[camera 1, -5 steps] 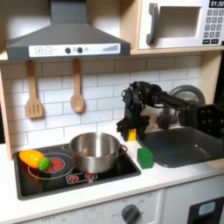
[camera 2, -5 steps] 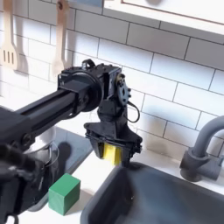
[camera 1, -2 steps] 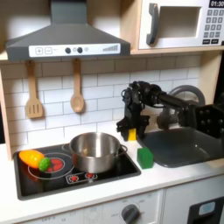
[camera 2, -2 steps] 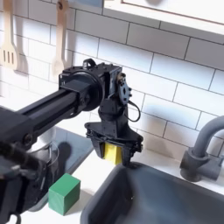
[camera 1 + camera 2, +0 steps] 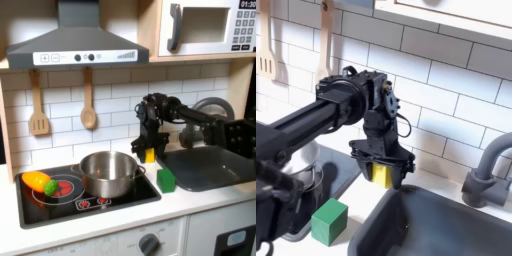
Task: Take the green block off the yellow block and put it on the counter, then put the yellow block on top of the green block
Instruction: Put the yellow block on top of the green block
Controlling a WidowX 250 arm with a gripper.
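While the smooth off-white counter (image 5: pixel 200 200) is carrying the small green cube (image 5: pixel 329 221) alone, the black gripper (image 5: pixel 381 173) is clamping the small yellow cube (image 5: pixel 379 174) at the cube's eleven o'clock in the first exterior view. It should be lifting straight, then lowering squarely onto the green one.

Blocks apart on the counter (image 5: pixel 200 205).
Green block (image 5: pixel 165 180) in front of yellow block (image 5: pixel 150 155), between pot (image 5: pixel 108 172) and sink (image 5: pixel 215 165) in the first exterior view.
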